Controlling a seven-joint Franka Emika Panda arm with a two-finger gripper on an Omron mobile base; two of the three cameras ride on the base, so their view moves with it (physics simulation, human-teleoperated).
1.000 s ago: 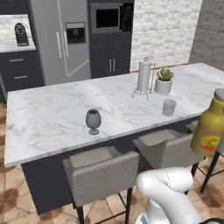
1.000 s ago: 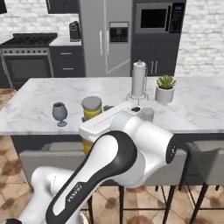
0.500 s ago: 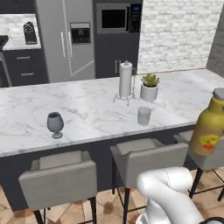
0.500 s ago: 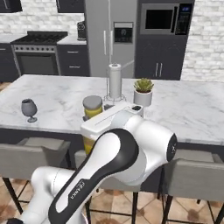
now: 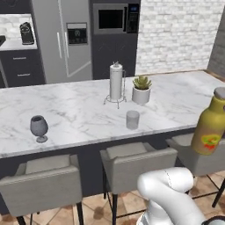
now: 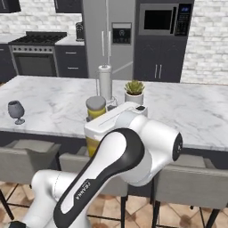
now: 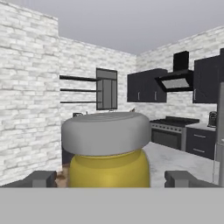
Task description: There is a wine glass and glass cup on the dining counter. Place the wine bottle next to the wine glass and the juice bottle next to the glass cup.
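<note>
The amber juice bottle [image 5: 209, 128] with its grey cap hangs in the air off the dining counter's [image 5: 79, 110] near right edge, above a stool. My gripper [image 7: 111, 178] is shut on the juice bottle [image 7: 109, 168], whose cap fills the space between the two fingertips. From the right it shows as the juice bottle [image 6: 95, 110] just behind my forearm. The wine glass [image 5: 39, 127] stands near the counter's front left, also seen as the wine glass [image 6: 16, 110]. The glass cup [image 5: 132, 119] stands mid-counter near the front edge. The wine bottle is out of view.
A paper towel holder [image 5: 116, 83] and a small potted plant [image 5: 141, 89] stand just behind the glass cup. Grey stools [image 5: 136, 160] line the counter's near side. A fridge [image 5: 66, 39] and stove [image 6: 38, 58] stand along the back wall.
The whole scene has slid left in both base views, so the base has driven right along the counter. The juice bottle keeps its place in the views, carried along.
</note>
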